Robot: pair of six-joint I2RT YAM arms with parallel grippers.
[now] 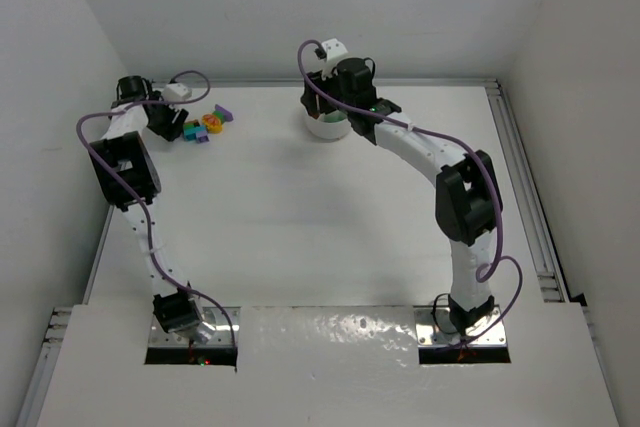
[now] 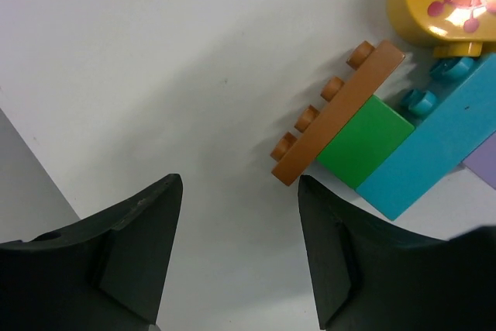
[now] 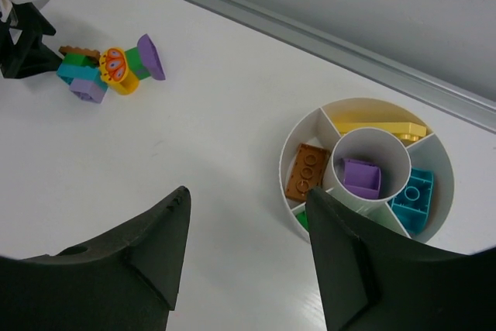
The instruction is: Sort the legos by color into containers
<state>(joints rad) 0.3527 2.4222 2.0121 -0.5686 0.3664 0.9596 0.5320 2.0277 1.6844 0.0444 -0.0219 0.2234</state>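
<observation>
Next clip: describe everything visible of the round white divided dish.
The dish is round, white and looks like smooth plastic. It has low walls, and a central round cup ringed by wedge compartments. It stands upright on the white table, near the far rail. The centre holds a purple brick. The wedges hold a yellow brick, a teal brick, a brown brick and a sliver of green. Its near side is hidden behind a jaw of the right gripper.

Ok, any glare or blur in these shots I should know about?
Top external: glare patches on the glossy sheet at the near edge. Left wrist: a bright highlight on the yellow flower piece. Right wrist: even light, dish crisp, right claw dark.
</observation>
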